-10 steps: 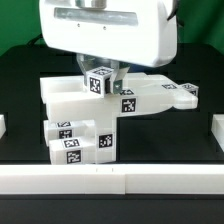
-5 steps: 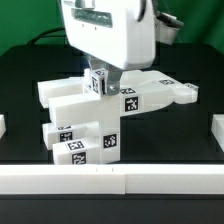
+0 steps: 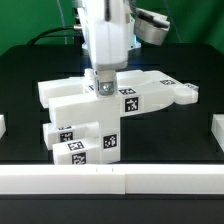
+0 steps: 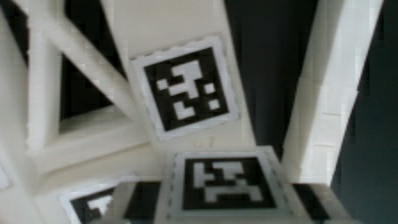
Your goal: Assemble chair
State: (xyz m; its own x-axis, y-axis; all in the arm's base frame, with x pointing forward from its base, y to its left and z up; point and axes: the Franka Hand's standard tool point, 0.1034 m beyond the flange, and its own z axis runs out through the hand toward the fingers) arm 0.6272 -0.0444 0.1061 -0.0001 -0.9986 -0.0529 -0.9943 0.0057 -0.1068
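The partly joined chair stands mid-table as a blocky white stack of tagged slabs, with one slab reaching toward the exterior view's right. My gripper hangs straight down over its top and appears narrow, edge-on. It is shut on a small tagged cube that sits on the chair's top. In the wrist view the cube lies between my dark fingers. Beyond it are a tagged slab and the X-braced frame.
A low white rail runs along the front of the black table. White blocks stand at the exterior view's left edge and right edge. Cables hang behind the arm.
My gripper has turned about an eighth of a turn around its vertical axis, from partly angled to edge-on. The small cube has turned with it and stays in place on the chair's top.
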